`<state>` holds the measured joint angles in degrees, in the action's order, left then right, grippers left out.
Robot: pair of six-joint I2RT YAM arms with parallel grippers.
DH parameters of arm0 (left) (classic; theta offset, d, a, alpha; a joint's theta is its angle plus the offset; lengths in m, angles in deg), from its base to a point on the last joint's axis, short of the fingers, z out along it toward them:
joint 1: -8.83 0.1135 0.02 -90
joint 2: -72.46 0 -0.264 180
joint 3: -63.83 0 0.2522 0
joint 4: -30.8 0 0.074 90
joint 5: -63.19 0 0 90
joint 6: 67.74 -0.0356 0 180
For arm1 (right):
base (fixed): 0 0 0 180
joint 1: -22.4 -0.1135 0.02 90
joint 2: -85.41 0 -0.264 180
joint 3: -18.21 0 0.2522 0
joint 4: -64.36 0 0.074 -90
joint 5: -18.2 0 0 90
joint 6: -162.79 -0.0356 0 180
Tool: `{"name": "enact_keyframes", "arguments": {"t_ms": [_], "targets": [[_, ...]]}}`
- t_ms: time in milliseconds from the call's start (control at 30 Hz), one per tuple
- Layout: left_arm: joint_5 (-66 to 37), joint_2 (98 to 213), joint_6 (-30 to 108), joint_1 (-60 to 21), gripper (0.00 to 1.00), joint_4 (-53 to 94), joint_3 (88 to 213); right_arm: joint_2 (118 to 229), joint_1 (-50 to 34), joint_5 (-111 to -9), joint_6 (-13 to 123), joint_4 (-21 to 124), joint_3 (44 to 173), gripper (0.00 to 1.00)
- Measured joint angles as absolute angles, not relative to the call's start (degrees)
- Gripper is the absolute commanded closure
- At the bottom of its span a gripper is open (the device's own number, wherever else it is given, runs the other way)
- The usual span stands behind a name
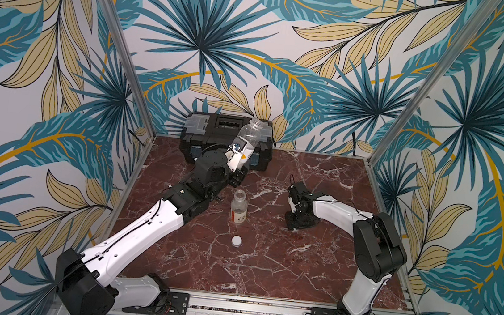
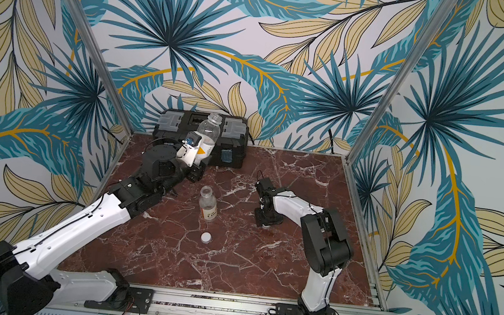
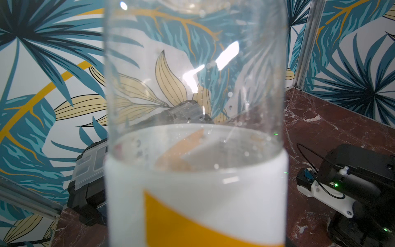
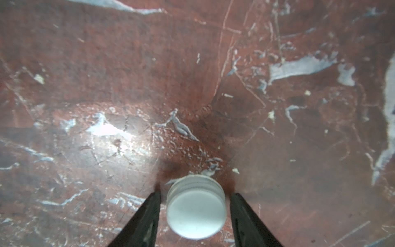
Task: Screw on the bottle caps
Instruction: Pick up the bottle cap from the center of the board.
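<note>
Two bottles show in both top views. The yellow-labelled bottle (image 1: 248,138) is tilted at upper centre, clamped in the left gripper (image 1: 239,168). The red-marked bottle (image 1: 238,208) stands upright at centre, with a loose cap (image 1: 236,240) just below it. The right gripper (image 4: 195,193) straddles the second cap (image 4: 195,216), jaws parted, a slim gap on either side.

i see my left gripper (image 2: 198,165) clamped on the yellow-label bottle (image 2: 208,134), tilted before the toolbox (image 2: 235,150). the other bottle (image 2: 208,203) stands upright; a cap (image 2: 206,237) lies nearby. right gripper (image 2: 265,223) points down at the table (image 2: 264,263).
</note>
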<state>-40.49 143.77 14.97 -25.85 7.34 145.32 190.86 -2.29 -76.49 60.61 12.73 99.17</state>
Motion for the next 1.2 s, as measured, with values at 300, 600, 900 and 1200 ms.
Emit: {"name": "enact_keyframes", "arguments": {"t_ms": [300,600,900,1200], "targets": [[-39.83,143.77,14.99,-25.85,1.0,7.32,145.32,190.79,-2.29,-76.51,60.59,12.84,99.17,0.4],[-39.63,143.79,14.99,-25.85,1.0,7.34,145.32,190.62,-2.29,-76.53,59.93,13.1,98.98,0.47],[-39.52,144.27,14.99,-25.85,1.0,7.34,145.32,189.65,-2.29,-76.6,59.01,13.27,98.08,0.4],[-39.42,144.54,14.99,-25.85,1.0,7.34,145.32,189.39,-2.22,-76.66,58.73,13.47,97.21,0.49]]}}
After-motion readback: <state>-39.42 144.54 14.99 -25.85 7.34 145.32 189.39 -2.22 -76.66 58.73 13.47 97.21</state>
